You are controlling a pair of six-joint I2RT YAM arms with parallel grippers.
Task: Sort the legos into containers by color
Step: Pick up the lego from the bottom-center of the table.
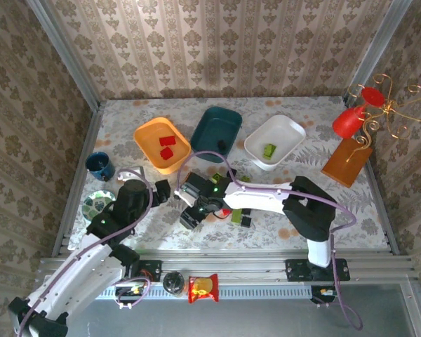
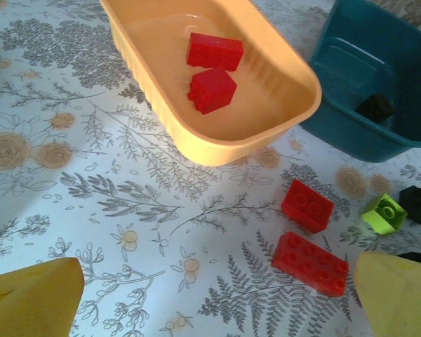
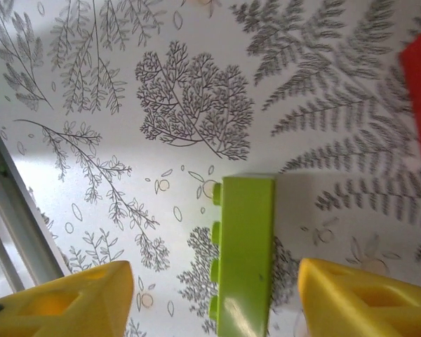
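Lime brick point(image 3: 245, 246) straddled by spread right gripper point(image 3: 214, 303).

bare tablecloth point(image 2: 126, 210) lies free between the spread fingers of the left gripper point(image 2: 217, 291) and the near wall of the orange bin point(image 2: 217, 151), which blocks the way ahead. the teal bin point(image 2: 351, 133) stands just beside it, leaving only a narrow gap. two red bricks point(image 2: 307, 205) lie close by one finger point(image 2: 396, 295). from above, the right arm point(image 1: 266, 196) lies across the middle of the table, barring passage rightward, and a blue cup point(image 1: 99, 166) and patterned bowl point(image 1: 97, 203) hem the left edge. at the right gripper point(image 3: 221, 295), a lime brick point(image 3: 244, 260) stands between the fingers with a gap on either side, wider toward the metal rail point(image 3: 14, 225).
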